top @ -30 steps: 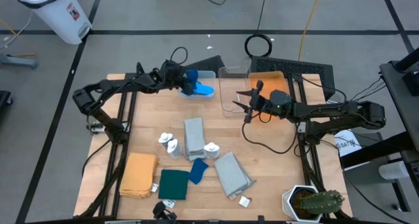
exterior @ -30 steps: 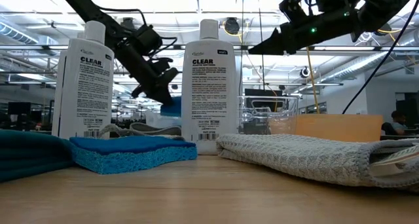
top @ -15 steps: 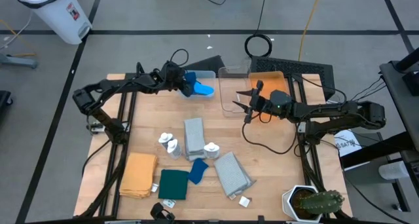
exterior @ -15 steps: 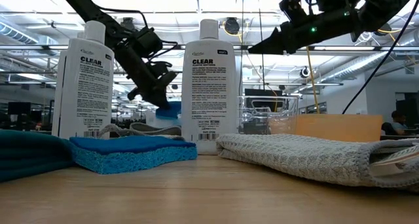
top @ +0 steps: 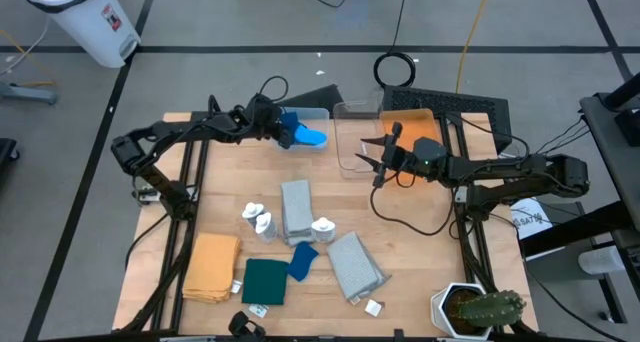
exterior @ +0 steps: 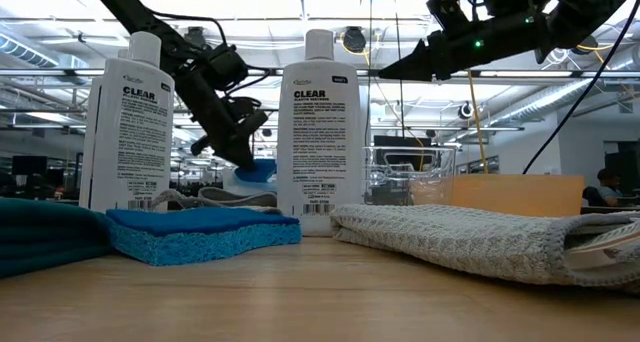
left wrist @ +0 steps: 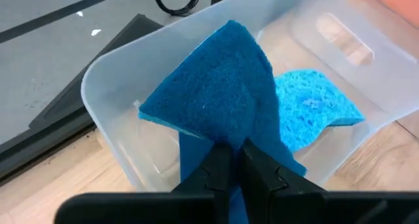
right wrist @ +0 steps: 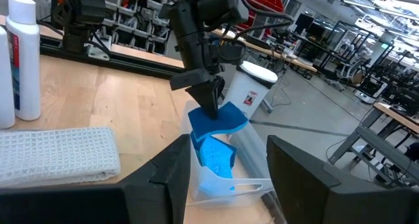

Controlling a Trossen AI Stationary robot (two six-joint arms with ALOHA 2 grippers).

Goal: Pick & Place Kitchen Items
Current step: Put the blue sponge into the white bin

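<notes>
Over the last second I've lowered the left gripper (left wrist: 230,160), fingers pinched on the blue cloth piece (left wrist: 216,99), deeper into the clear bin (left wrist: 118,73); drop seems imminent. Right gripper (top: 381,158) waits with fingers spread near the neighbouring bin

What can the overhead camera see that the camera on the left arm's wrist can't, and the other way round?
Only the overhead view shows the yellow cloth, green cloth, white bottles, cactus and the waiting right pincer. Only the wrist view shows the left pincer pinching the blue cloth up close. Both show the clear bin with a lighter blue piece inside.
</notes>
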